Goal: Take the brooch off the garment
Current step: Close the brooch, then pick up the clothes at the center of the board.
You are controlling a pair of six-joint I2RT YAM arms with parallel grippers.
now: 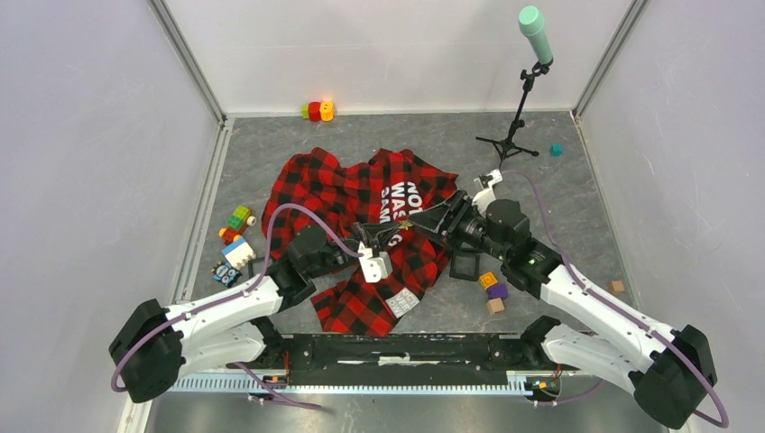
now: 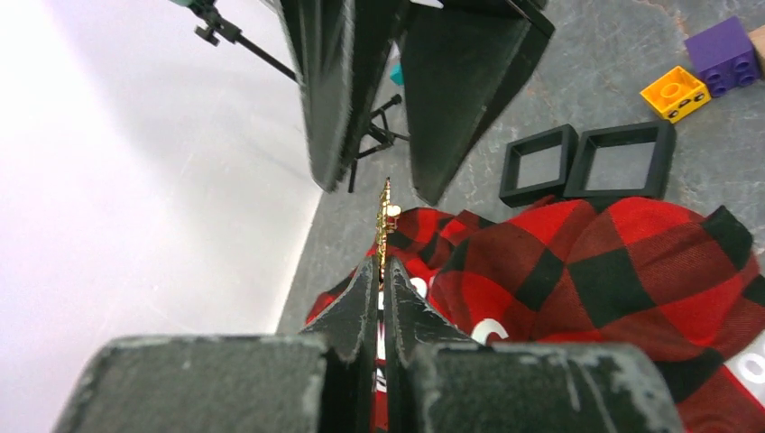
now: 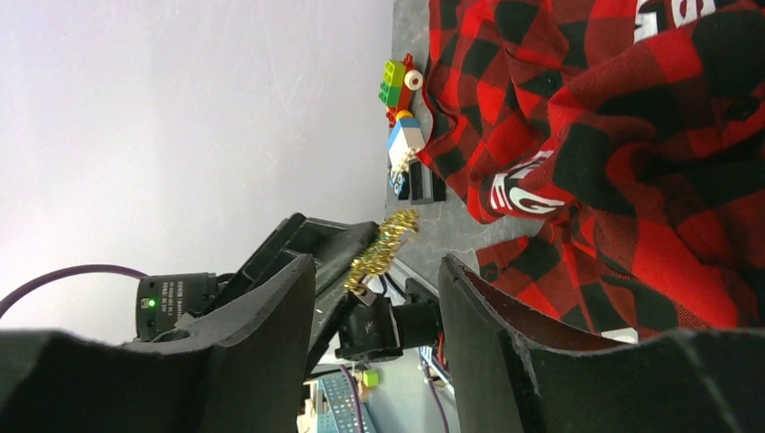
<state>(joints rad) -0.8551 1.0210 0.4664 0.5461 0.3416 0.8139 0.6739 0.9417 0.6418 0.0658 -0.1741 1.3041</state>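
Note:
The garment (image 1: 361,194), a red-and-black check shirt with white letters, lies crumpled in the middle of the floor (image 2: 613,271) (image 3: 613,135). My left gripper (image 1: 393,232) (image 2: 380,263) is shut on a thin gold brooch (image 2: 384,216), which sticks out past its fingertips above the cloth. My right gripper (image 1: 417,222) (image 3: 374,262) faces it tip to tip and is open. The brooch (image 3: 383,251) hangs in the gap between the right fingers, touching neither, and shows against grey floor, apart from the shirt.
Two black square frames (image 2: 586,161) (image 1: 465,265) lie just right of the shirt, with yellow (image 2: 675,92) and purple (image 2: 722,52) bricks beyond. A microphone stand (image 1: 523,99) rises at the back right. Toy blocks (image 1: 236,236) sit left of the shirt, more (image 1: 317,110) by the back wall.

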